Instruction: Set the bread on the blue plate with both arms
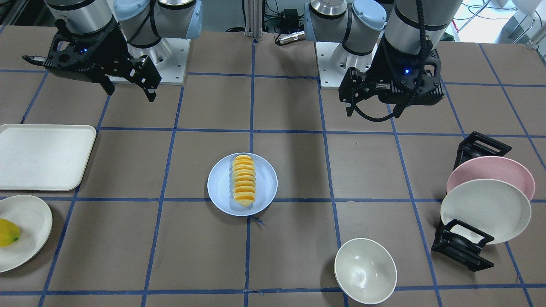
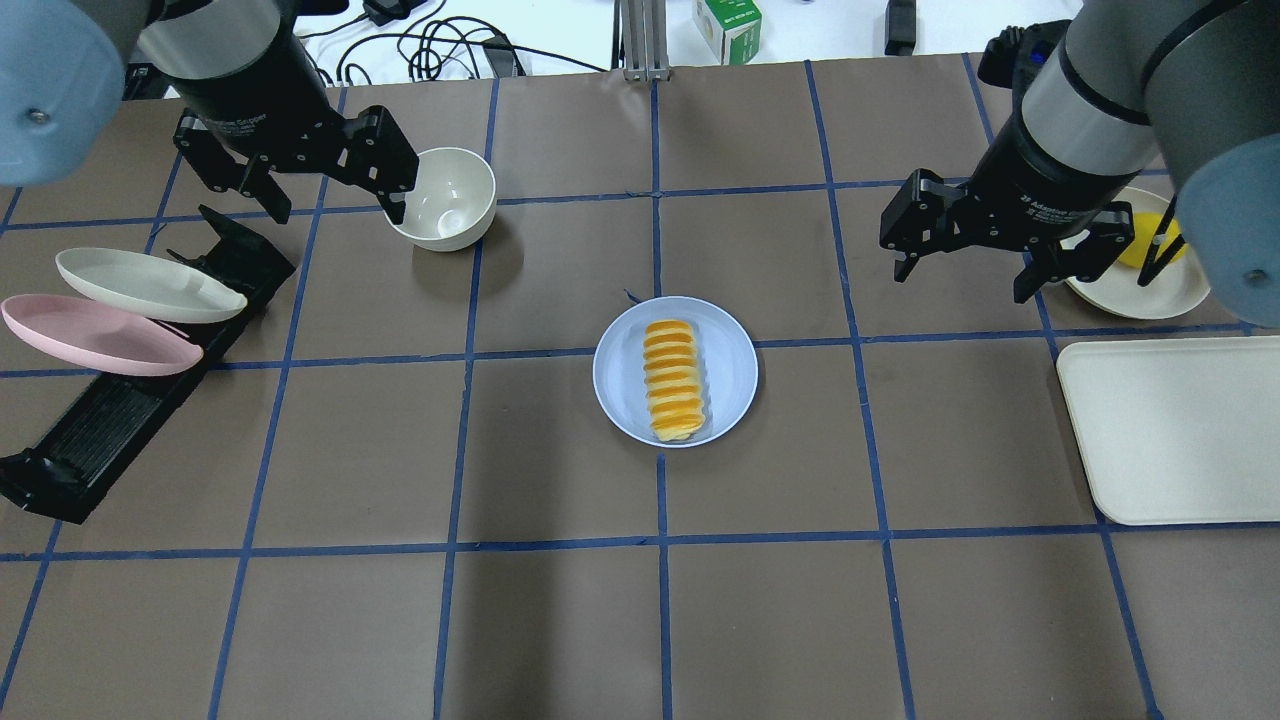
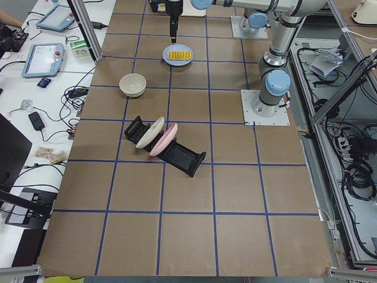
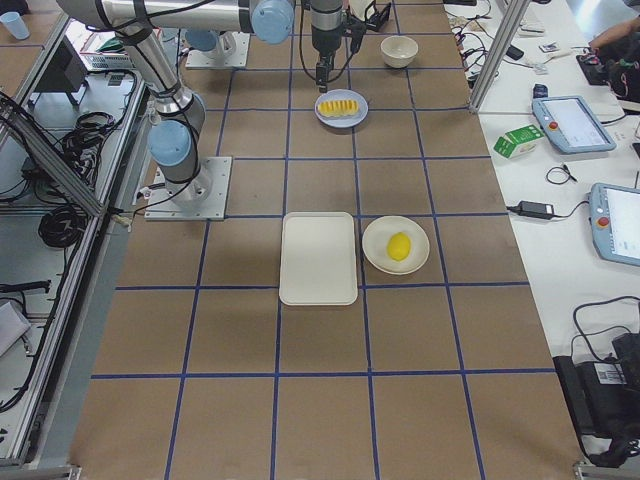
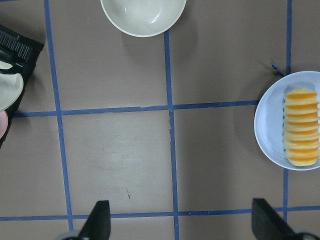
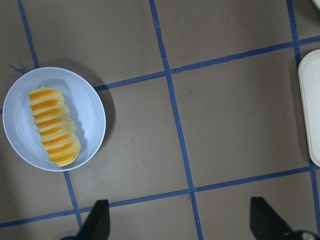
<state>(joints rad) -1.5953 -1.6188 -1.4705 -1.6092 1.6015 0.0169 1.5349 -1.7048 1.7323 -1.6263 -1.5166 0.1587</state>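
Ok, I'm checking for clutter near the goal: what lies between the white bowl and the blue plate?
Nothing: the overhead view shows only bare table between the white bowl and the blue plate.

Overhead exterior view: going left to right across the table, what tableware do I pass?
black plate rack → white bowl → blue plate carrying the bread → cream tray
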